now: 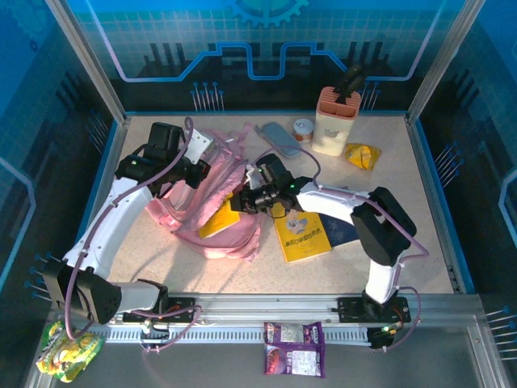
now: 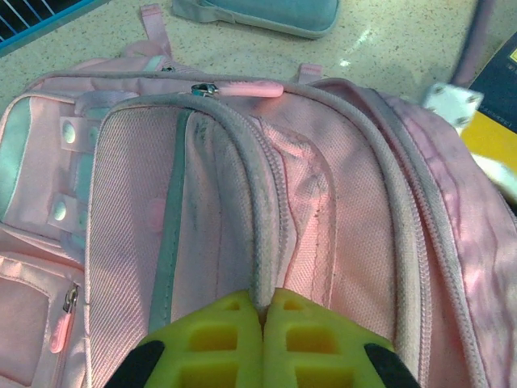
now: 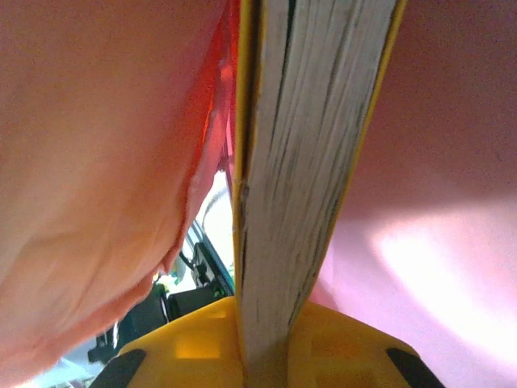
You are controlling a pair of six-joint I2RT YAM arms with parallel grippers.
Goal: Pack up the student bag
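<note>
The student bag (image 1: 212,212), one large soft pink fabric backpack with white trim, lies left of centre in the overhead view. Its mouth gapes toward the right.

Two arms work on it. The left gripper (image 1: 202,174) is clenched on the bag's zipped rim. In the left wrist view its yellow fingers (image 2: 218,339) meet at the bottom centre, with the grey piping of the bag (image 2: 323,202) pinched between them.

The right gripper (image 1: 240,202) is clamped on one thin yellow-covered book (image 1: 216,224), whose corner sits inside the opening. In the right wrist view the book (image 3: 307,145) stands edge-on, its page block up the middle of the frame and pink bag fabric (image 3: 105,162) on both sides.

A second yellow book (image 1: 303,236) lies flat right of centre, overlapping one dark blue book (image 1: 346,234).

Along the upper edge of the table are:
- one grey-blue pencil case (image 1: 279,139)
- one small round tin (image 1: 303,129)
- one cream holder with a pink top (image 1: 334,123)
- one yellow snack packet (image 1: 361,155)

At the bottom of the frame are one purple packet (image 1: 295,347) and one yellow-green packet (image 1: 69,352).
</note>
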